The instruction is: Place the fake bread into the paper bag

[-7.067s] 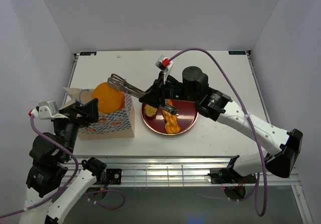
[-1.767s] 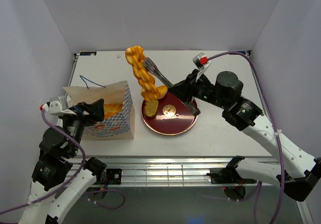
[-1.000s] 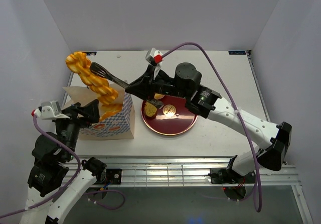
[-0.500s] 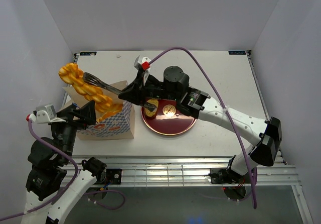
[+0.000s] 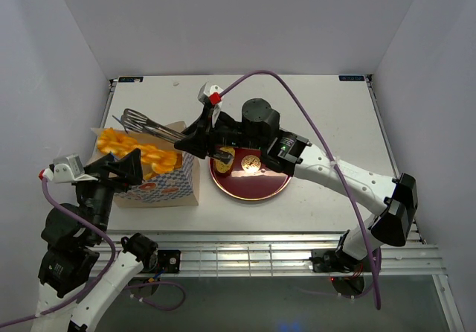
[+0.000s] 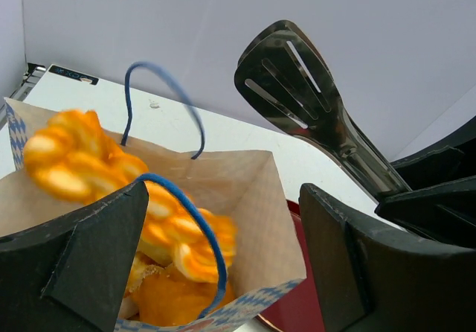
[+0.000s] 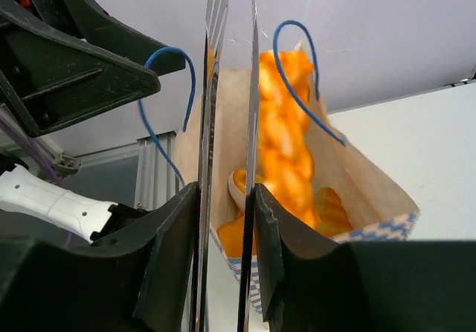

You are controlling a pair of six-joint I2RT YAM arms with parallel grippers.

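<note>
Orange braided bread (image 5: 141, 153), blurred, lies left-to-right across the paper bag (image 5: 175, 187) — right gripper (image 5: 195, 140) clamps tongs (image 5: 141, 121), left gripper (image 5: 125, 169) gapes wide.

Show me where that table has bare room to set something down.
The far strip of the table, behind the paper bag and the dark red plate, is bare, and so is the far right corner. The near left is crowded: bag, tongs and plate close together.

From here I see a white surface (image 5: 327, 109) running from the near edge to the far wall. The paper bag (image 5: 160, 190) stands upright on it at the near left, and a dark red plate (image 5: 256, 188) lies just beside it, to the right.
</note>
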